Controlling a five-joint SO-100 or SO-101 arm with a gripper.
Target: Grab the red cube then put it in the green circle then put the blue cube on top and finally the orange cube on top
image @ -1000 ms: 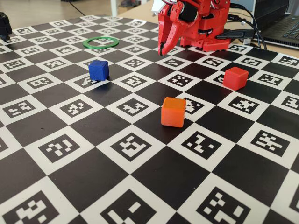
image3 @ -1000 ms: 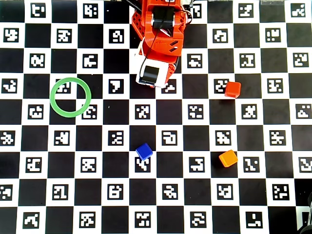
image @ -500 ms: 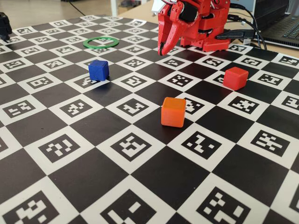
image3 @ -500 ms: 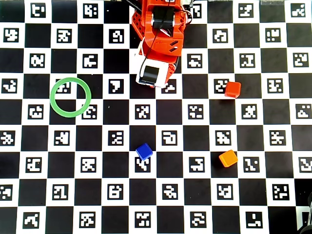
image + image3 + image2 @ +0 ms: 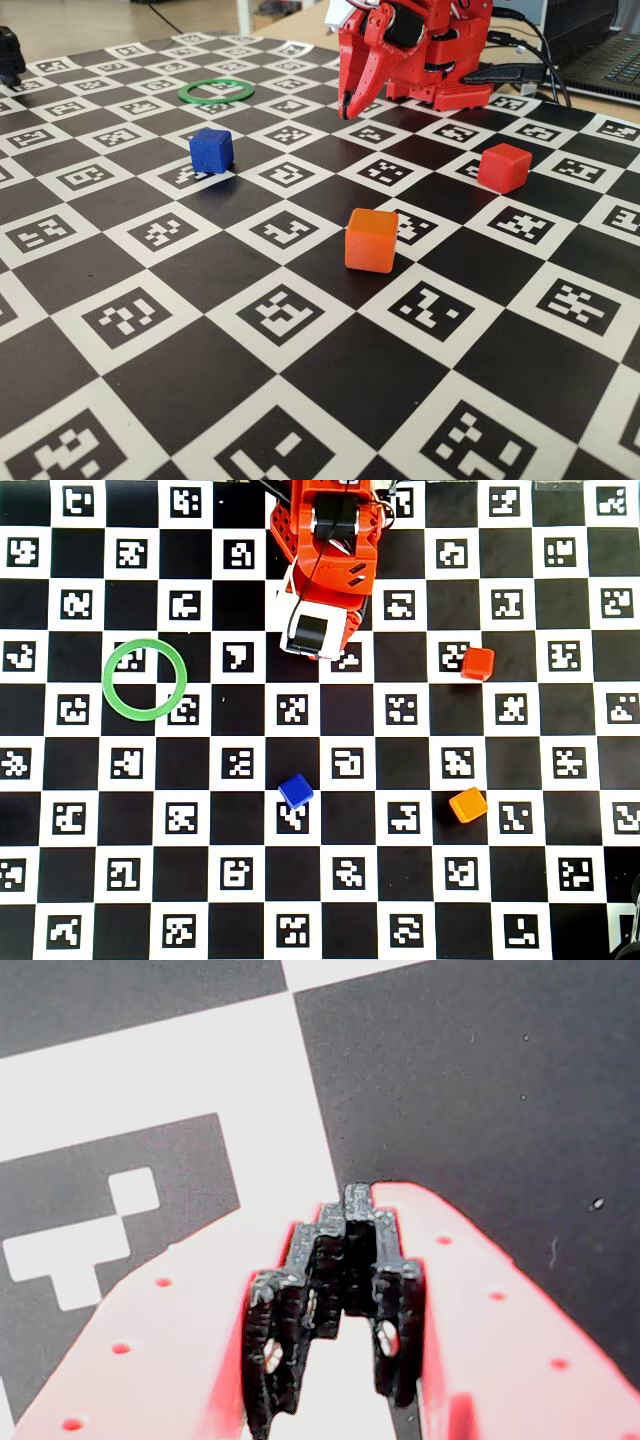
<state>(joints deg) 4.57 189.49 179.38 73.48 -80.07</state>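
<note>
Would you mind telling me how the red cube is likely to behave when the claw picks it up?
The red cube looks rigid, with flat faces, so it should probably sit square between the fingers and not roll. Its matte finish suggests decent grip. Being small, it is likely light and may slide on the checkered board if nudged.

Fixed view: low at the board's edge opposite the arm, looking across the checkered mat towards it.
Overhead view: straight down, high, arm base at the top edge (most of the mat in frame).
Wrist view: rides on the gripper, very close to the mat.
Shared: fixed and overhead views both hold the green circle and all three cubes.
</note>
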